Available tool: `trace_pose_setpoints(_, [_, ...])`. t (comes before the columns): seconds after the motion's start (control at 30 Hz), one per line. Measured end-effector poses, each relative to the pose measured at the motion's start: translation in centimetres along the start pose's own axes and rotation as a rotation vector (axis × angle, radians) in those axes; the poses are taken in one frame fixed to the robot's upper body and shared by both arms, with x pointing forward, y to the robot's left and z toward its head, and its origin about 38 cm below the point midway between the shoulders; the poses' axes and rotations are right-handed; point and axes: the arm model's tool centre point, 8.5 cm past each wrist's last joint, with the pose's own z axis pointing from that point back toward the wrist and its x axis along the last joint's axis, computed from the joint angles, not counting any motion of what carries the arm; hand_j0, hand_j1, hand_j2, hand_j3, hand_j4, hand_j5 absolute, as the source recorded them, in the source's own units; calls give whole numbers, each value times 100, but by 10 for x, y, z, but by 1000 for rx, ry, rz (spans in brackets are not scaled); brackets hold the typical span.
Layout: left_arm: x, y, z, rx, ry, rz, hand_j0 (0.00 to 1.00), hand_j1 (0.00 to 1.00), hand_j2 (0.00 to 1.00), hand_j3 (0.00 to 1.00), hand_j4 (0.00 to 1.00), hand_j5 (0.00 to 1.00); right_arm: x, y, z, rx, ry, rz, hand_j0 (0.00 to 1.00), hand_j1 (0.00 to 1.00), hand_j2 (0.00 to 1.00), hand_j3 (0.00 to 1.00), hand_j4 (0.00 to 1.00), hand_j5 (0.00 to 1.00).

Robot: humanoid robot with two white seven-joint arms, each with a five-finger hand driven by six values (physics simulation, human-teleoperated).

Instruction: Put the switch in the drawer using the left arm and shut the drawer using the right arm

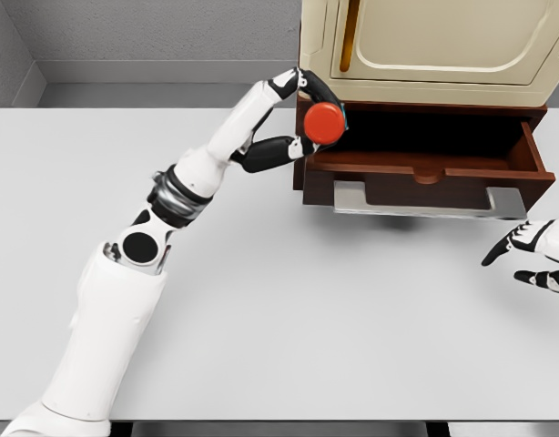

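Note:
A round red switch (325, 123) is held in my left hand (307, 118), whose black fingers are shut around it at the left end of the open brown drawer (425, 168). The switch hangs over the drawer's left end, toward the back, above its dark inside. The drawer sticks out from under a cream cabinet (434, 45) and has a grey metal handle (425, 202) along its front. My right hand (534, 259) hovers low at the right edge of the picture, fingers spread and holding nothing, below and right of the drawer's right corner.
A grey table (289, 319) carries the cabinet at its far side. A grey wall runs behind it. My left arm (170, 209) stretches diagonally from the lower left across the table.

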Motion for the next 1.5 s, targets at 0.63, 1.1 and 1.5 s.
trace_pose_setpoints(0.63, [-20,-1,-31,-129,44,-148,28,28,28,28,28,28,0,1,0,2,0,-2,62,62,62,62,62,62])
trace_pose_setpoints(1.1, [-20,-10,-48,-227,36,-236,28,28,28,28,28,28,0,1,0,2,0,-2,62,62,62,62,62,62])
trace_pose_setpoints(1.5, [-16,-9,-59,-278,26,-323,33,33,33,33,33,33,0,1,0,2,0,-2,62,62,62,62,62,62])
